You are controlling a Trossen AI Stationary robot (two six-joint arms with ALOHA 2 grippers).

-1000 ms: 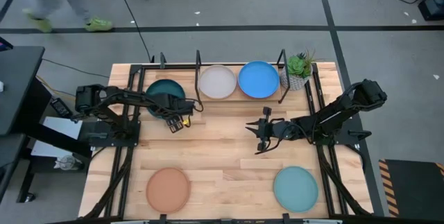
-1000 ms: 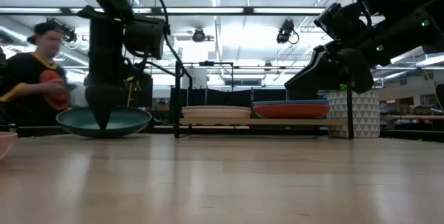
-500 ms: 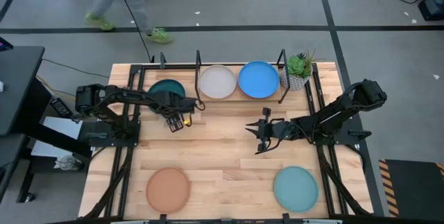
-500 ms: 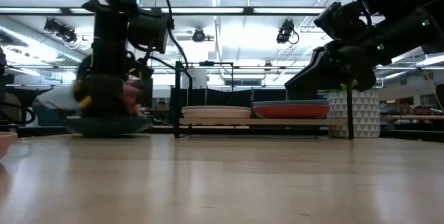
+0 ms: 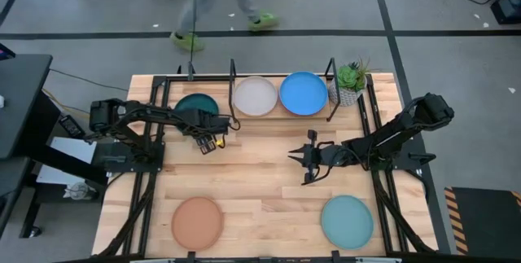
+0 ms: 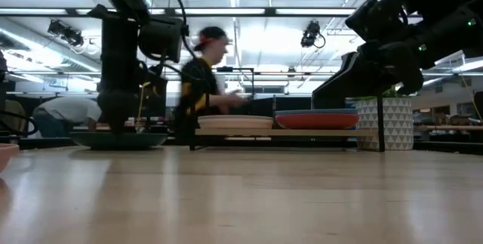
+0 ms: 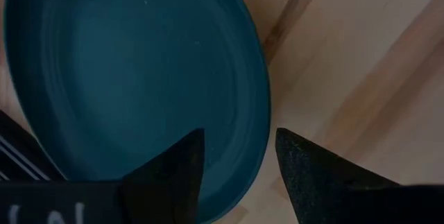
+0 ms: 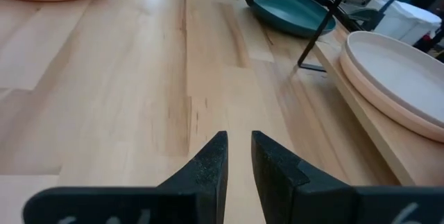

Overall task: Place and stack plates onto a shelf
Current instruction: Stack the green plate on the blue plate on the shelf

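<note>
The dark teal plate (image 5: 194, 104) lies flat on the table just left of the shelf (image 5: 330, 113), a black rod rack with a wooden board. My left gripper (image 7: 239, 141) hangs over the plate's near-right rim (image 7: 266, 113). It is open, with one finger over the plate's inside and one over the bare table. The cream plate (image 5: 256, 96) and the blue plate (image 5: 304, 93) rest side by side on the shelf. The terracotta plate (image 5: 197, 221) and the light aqua plate (image 5: 347, 221) lie near the table's near edge. My right gripper (image 5: 304, 159) hovers mid-table, slightly open and holding nothing.
A small green plant (image 5: 351, 80) in a white pot stands at the shelf's right end. An upright black post (image 8: 320, 30) rises between the teal plate and the cream plate. A person (image 6: 204, 78) walks behind the table's far edge. Bare wood (image 5: 252, 173) lies between the two arms.
The teal plate, which was held slightly raised and tilted under my left gripper, has come down and now lies flat on the table. My left gripper has stayed over the plate's rim. A person has walked from left to right behind the far edge.
</note>
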